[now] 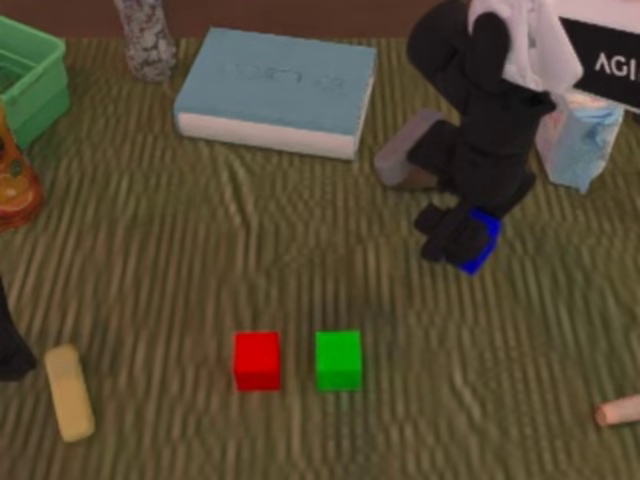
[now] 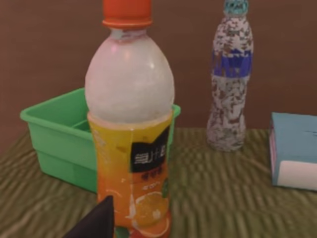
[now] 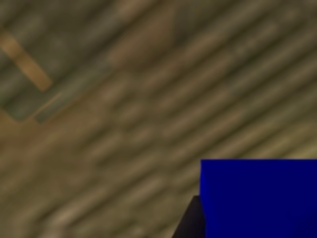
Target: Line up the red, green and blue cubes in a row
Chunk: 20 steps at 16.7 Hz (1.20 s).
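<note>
- Blue cube [image 1: 485, 240] directly under the right gripper [image 1: 462, 236], pinched between its dark fingers, only one corner and edge peeking out toward the table's right side in the top view.
- Same blue cube [image 3: 257, 197] filling one corner of the right wrist view, pressed against a dark finger [image 3: 192, 222], ribbed olive cloth [image 3: 148, 114] behind it.
- Red cube [image 1: 257, 359] and green cube [image 1: 338, 359] side by side on the cloth, a narrow gap between them, well apart from the right gripper, nearer the front edge and to its left.
- Green cube closer to the gripper than the red one.
- Grey block [image 1: 405, 150] just behind and left of the gripper; pale blue book [image 1: 277, 90] farther left.
- Left arm parked at the left edge [image 1: 10, 345]; whether its fingers are spread or closed, cannot tell.
- Orange juice bottle [image 2: 130, 124] close ahead of the left gripper tip [image 2: 96, 222], green bin [image 2: 54, 134] behind it.
</note>
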{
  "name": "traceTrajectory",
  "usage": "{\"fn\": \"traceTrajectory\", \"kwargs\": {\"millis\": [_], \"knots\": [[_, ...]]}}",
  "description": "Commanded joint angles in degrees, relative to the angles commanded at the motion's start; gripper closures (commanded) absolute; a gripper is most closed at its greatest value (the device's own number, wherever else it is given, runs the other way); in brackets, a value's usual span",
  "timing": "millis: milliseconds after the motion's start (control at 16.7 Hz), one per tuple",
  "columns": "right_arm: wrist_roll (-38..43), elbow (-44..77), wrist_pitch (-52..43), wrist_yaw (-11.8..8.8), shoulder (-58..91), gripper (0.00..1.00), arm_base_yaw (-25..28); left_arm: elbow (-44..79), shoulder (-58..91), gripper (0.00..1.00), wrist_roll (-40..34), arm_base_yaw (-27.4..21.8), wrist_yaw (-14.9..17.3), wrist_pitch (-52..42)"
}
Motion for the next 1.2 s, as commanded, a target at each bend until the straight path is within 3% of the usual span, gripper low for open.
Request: {"fn": "traceTrajectory", "kwargs": {"millis": [300, 900, 1200], "knots": [[-2.10, -1.47, 0.28, -0.06, -1.04, 1.00, 0.75, 0.00, 0.00, 0.00, 0.00, 0.00, 0.00, 0.00], [-25.31, -16.98, 1.93, -0.38, -14.82, 1.00, 10.20, 0.00, 0.00, 0.00, 0.00, 0.00, 0.00, 0.00], [-26.42, -17.76, 1.98, -0.40, -15.43, 1.00, 10.48, 0.00, 0.00, 0.00, 0.00, 0.00, 0.00, 0.00]]}}
